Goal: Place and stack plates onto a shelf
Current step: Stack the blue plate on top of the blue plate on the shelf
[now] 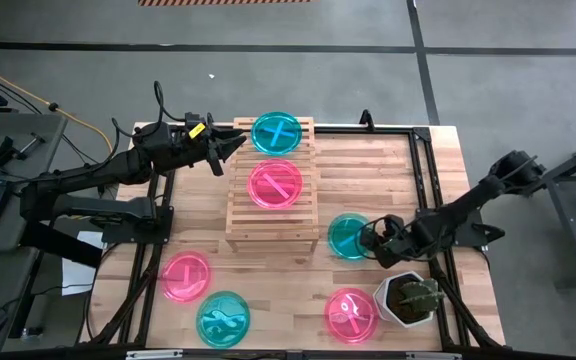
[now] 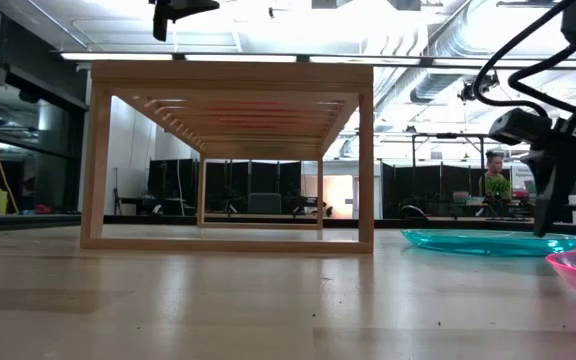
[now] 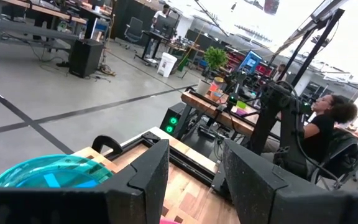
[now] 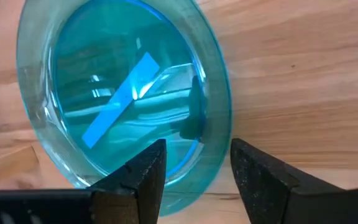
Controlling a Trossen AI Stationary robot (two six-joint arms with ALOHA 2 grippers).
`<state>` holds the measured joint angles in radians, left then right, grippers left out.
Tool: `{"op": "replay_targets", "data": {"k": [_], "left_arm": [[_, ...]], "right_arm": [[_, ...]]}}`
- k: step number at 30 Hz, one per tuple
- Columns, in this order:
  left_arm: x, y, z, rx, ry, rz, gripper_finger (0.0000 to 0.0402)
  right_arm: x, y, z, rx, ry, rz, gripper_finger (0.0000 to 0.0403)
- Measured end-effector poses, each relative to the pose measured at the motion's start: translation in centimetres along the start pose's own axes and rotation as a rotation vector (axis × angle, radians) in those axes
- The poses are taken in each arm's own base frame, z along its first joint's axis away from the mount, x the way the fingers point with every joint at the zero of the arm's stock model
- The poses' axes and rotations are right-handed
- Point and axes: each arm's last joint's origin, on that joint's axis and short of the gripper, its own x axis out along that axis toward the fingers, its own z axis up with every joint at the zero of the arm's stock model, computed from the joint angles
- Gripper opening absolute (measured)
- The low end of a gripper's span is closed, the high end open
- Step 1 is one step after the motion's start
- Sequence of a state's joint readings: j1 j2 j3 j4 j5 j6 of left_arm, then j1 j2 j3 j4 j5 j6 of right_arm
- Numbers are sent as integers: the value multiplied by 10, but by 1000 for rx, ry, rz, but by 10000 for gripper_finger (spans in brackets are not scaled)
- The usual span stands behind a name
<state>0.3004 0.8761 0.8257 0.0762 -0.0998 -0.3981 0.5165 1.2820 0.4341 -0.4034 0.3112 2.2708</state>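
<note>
The wooden slatted shelf [image 1: 273, 215] stands mid-table. A teal plate [image 1: 276, 132] and a pink plate [image 1: 275, 184] lie flat on its top. My left gripper [image 1: 238, 145] hovers open and empty by the shelf's far left corner, next to that teal plate [image 3: 48, 173]. My right gripper [image 4: 197, 146] is open, low over another teal plate [image 4: 123, 93] that lies flat on the table right of the shelf [image 1: 348, 237]. One finger stands over the plate's inside and one outside its near-right rim [image 4: 219, 124]. I see no touch.
A pink plate [image 1: 186, 276] and a teal plate [image 1: 223, 318] lie on the table near-left. Another pink plate [image 1: 352, 314] lies near-right beside a white plant pot [image 1: 408, 298], close by the near side of my right arm. A person sits beyond the table [image 3: 328, 124].
</note>
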Motion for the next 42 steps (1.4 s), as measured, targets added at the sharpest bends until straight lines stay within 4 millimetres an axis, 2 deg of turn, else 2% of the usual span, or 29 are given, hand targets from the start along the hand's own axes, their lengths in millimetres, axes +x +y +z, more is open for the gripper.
{"op": "replay_targets", "data": {"k": [7,10,15,20,26,33,42], "left_arm": [[0,0,0,0,3,1,140],[1,0,-1,1,7,3,140],[1,0,-1,16,6,3,140],[1,0,-1,16,6,3,140],[1,0,-1,16,6,3,140],[1,0,-1,18,5,4,140],[1,1,-1,18,3,10,140]], "right_arm": [[4,3,7,36,-13,-37,168],[5,4,10,47,-17,-59,129],[6,1,14,23,-38,-90,18],[5,1,16,-22,-58,-72,5],[-15,-5,26,-43,-93,-38,0],[-50,-7,43,-37,-88,91,0],[-96,-5,65,-31,-182,196,0]]}}
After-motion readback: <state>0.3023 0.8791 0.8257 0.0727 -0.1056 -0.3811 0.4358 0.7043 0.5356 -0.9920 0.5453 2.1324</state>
